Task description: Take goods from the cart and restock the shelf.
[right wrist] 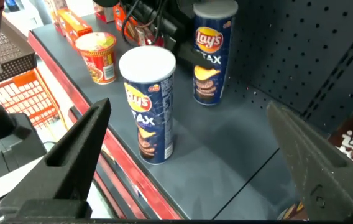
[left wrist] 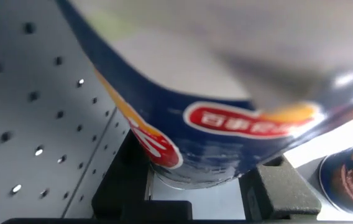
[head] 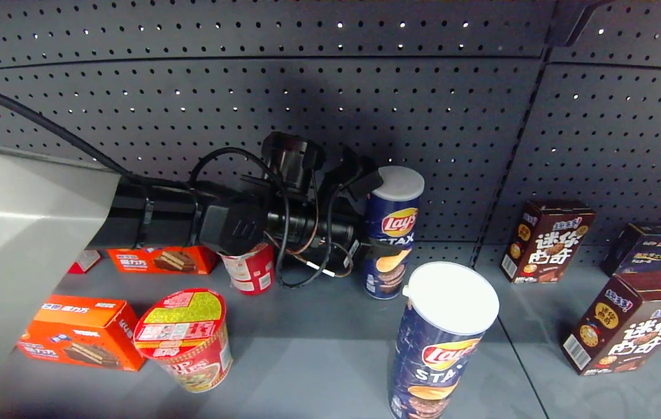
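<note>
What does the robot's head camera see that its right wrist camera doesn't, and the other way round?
Head camera alone: the dark box behind the front brown box, far right. Right wrist camera alone: the orange cart and the open right gripper. Both: the front chip can, the cup noodles, and the left gripper shut on the back chip can.

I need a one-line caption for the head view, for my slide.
Left claw grips the rear chip can, upright on the shelf, behind a second can.
</note>
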Motion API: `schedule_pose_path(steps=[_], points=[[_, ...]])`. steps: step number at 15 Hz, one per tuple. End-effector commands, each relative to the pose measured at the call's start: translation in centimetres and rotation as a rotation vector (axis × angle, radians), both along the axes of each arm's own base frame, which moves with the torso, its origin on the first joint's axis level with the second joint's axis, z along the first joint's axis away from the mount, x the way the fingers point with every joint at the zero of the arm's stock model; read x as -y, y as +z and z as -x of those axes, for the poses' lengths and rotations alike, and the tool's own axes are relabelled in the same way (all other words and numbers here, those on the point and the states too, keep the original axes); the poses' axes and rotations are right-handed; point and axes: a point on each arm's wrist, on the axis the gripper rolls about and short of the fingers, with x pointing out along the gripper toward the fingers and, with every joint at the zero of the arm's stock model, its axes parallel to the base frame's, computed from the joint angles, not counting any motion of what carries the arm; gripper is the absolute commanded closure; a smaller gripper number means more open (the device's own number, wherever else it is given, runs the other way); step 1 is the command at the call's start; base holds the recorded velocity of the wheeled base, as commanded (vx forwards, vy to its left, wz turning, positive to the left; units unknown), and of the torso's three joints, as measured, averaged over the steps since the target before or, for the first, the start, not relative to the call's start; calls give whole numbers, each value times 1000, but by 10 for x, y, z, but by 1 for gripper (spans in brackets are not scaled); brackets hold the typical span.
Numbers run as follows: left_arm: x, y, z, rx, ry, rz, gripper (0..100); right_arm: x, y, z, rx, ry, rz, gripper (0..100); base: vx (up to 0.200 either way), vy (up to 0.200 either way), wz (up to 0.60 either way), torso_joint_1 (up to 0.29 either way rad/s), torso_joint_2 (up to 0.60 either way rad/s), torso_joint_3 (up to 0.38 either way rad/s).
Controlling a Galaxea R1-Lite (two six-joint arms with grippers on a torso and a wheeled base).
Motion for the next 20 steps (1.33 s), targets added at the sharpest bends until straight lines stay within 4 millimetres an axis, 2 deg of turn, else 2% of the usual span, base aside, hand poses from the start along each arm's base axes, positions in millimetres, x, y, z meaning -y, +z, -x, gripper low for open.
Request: schedule_pose_path(steps=[1, 10, 20], points=[[4, -6, -2, -12, -6, -7, 100, -1, 0, -1, -5, 1, 4, 0, 0, 0, 0, 0, 0, 0], [2, -7, -4, -33, 1, -18, 100, -3, -2, -4, -17, 0, 12, 0, 0, 0, 0, 0, 0, 0], [9, -23, -6, -63, -10, -38, 100, -3, -3, -4, -19, -1, 11, 0, 0, 0, 0, 0, 0, 0]])
